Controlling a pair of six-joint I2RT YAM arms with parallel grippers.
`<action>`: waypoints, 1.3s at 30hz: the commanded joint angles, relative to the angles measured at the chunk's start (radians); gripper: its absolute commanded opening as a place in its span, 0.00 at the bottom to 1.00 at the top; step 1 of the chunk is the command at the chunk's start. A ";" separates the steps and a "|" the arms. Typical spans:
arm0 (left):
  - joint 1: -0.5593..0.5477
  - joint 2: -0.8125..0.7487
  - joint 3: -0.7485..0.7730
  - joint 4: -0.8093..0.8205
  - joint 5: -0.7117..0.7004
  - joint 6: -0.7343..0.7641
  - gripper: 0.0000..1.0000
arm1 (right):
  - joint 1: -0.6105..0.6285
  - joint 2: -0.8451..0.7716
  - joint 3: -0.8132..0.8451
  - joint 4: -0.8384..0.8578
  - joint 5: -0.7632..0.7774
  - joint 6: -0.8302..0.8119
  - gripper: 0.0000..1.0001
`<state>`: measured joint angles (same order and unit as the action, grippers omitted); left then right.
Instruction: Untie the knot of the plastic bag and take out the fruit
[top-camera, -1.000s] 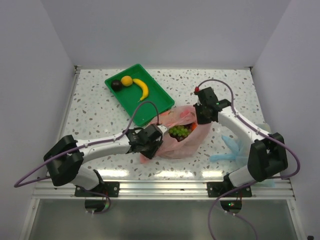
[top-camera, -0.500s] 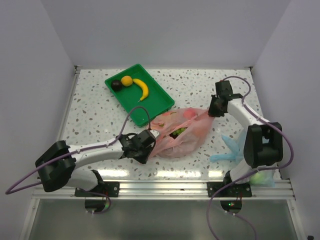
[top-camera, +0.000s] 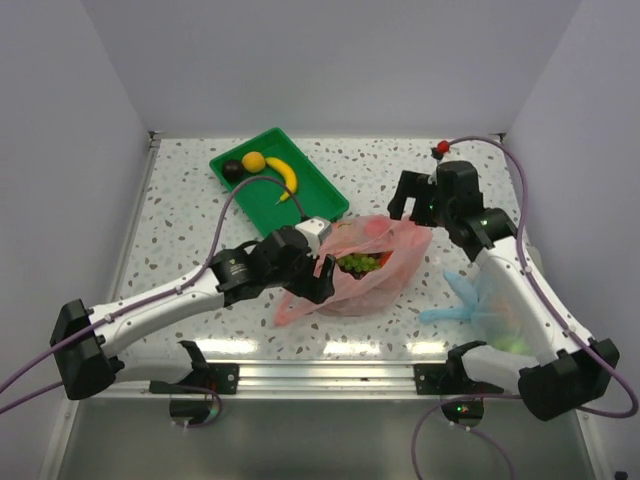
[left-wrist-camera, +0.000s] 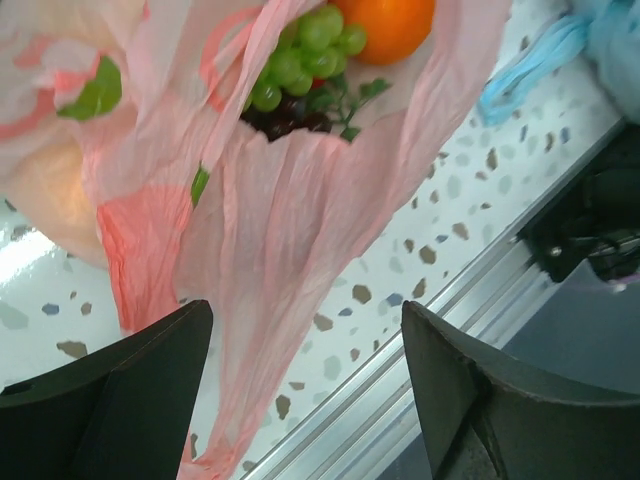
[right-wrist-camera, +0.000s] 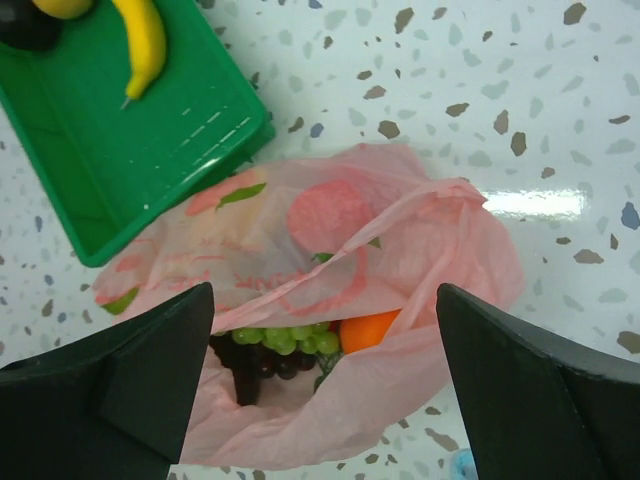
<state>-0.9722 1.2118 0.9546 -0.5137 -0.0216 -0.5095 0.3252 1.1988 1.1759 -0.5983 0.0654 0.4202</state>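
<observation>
1. A speckled terrazzo table (top-camera: 180, 220) carries a rigid green plastic tray (top-camera: 318, 192) toward its far-left corner, with a curved yellow banana (right-wrist-camera: 145, 45) inside.
2. The plastic bag (top-camera: 385, 280), thin, crinkled and translucent pink, slumps mid-table toward the near edge with its mouth gaping.
3. A pale blue bag (top-camera: 480, 300) lies crumpled by the near-right corner.
4. The fruit sits inside the pink bag: round green grapes (left-wrist-camera: 300, 55) and a smooth orange (left-wrist-camera: 385, 22).
5. The left gripper (left-wrist-camera: 300, 315) is at the bag's left edge, fingers spread wide. Pink film sags between them unpinched; whether it touches them cannot be told.
6. The right gripper (right-wrist-camera: 322, 300) hovers over the bag's far side, fingers spread wide, grasping nothing.
</observation>
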 joint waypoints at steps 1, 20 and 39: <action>-0.002 -0.023 0.096 0.007 0.017 -0.023 0.82 | 0.034 -0.059 -0.063 -0.046 0.068 0.080 0.95; 0.003 0.351 0.260 0.094 -0.191 -0.093 0.68 | 0.041 -0.143 -0.501 -0.069 0.025 0.304 0.55; 0.004 0.396 0.217 0.007 -0.274 -0.388 0.93 | -0.115 -0.199 -0.656 0.045 -0.150 0.313 0.18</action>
<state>-0.9710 1.5894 1.1416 -0.4713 -0.2417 -0.7998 0.2146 1.0023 0.4938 -0.5900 -0.0502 0.7578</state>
